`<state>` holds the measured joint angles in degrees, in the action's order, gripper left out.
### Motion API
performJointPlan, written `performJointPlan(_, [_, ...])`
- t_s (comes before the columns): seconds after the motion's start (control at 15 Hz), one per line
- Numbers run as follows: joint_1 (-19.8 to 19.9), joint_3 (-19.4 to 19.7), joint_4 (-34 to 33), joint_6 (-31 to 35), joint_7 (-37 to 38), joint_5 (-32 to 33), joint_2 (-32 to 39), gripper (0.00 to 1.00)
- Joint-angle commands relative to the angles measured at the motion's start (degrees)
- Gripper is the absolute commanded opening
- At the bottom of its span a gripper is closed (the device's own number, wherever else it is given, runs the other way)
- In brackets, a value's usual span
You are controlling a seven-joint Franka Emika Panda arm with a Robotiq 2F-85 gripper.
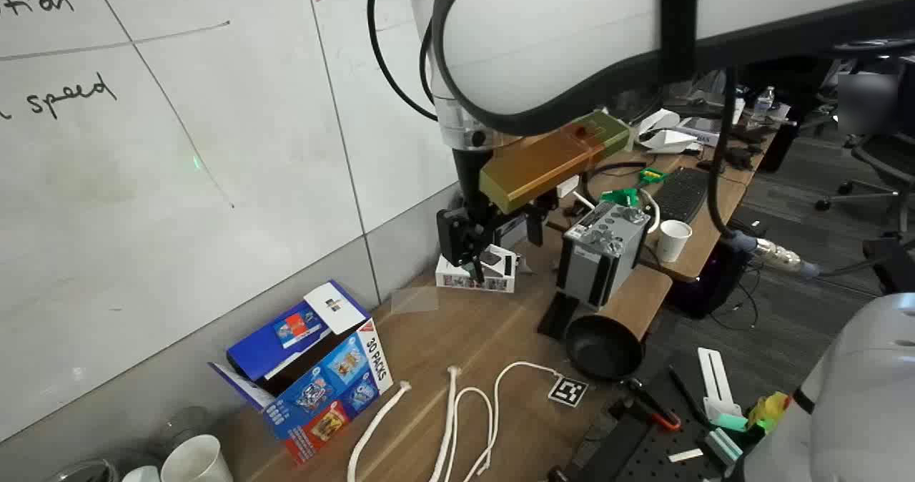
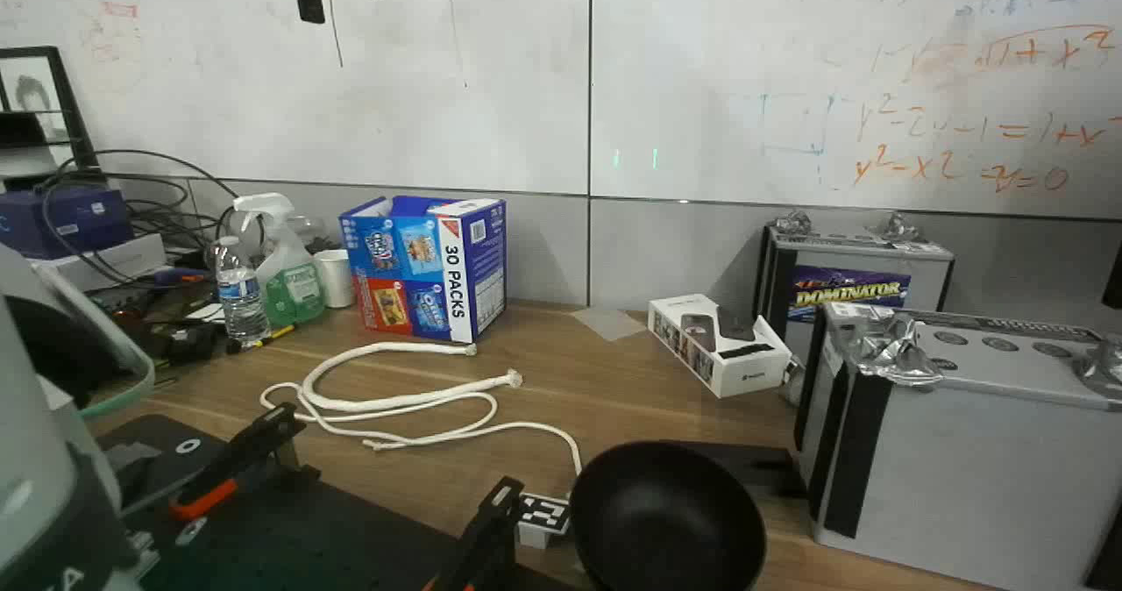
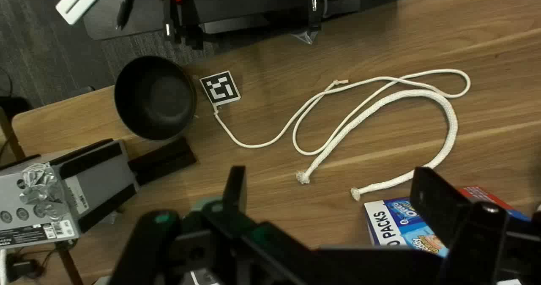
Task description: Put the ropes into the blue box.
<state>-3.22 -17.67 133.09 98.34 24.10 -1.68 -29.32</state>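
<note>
Near ropes (image 3: 453, 124), blue box (image 2: 424, 268), labelled "30 PACKS"

An exterior view looks down at a slant along the worktop (image 1: 429, 335), the whiteboard (image 1: 271, 146) on its left, the arm (image 1: 543, 46) hanging so near it crosses the top. From a little above the worktop, an exterior view faces the whiteboard nearly head-on, the black bowl (image 2: 666, 521) close in front. The wrist view stares almost straight down past the parted jaws along its lower edge. I see the ropes (image 3: 405, 94) and blue box (image 3: 408, 226) in all three.
</note>
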Motion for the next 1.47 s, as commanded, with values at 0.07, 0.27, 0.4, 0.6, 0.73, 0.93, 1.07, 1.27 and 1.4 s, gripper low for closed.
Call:
performJointPlan(0.07, [-1.2,1.0,-0.6,-0.1,0.5,0.5,0.0,1.00])
performJointPlan(0.27, [-1.2,0.9,-0.8,-0.1,0.5,0.5,-0.1,1.00])
performJointPlan(0.4, [-1.3,1.0,0.5,1.6,0.3,0.2,0.0,1.00])
performJointPlan(0.6, [-1.7,1.5,4.9,8.4,0.8,-2.0,1.5,1.00])
performJointPlan(0.73, [-1.8,2.0,8.2,13.8,1.9,-4.7,3.4,1.00])
performJointPlan(0.93, [-1.4,1.5,13.1,22.6,6.2,-7.9,7.6,1.00])
performJointPlan(1.07, [-1.7,1.4,16.1,29.7,8.4,-10.8,11.5,1.00])
performJointPlan(1.27, [-1.7,0.4,18.9,42.3,14.0,-11.5,19.3,1.00])
performJointPlan(1.4, [-2.6,0.5,19.8,49.1,16.5,-11.1,24.9,1.00])
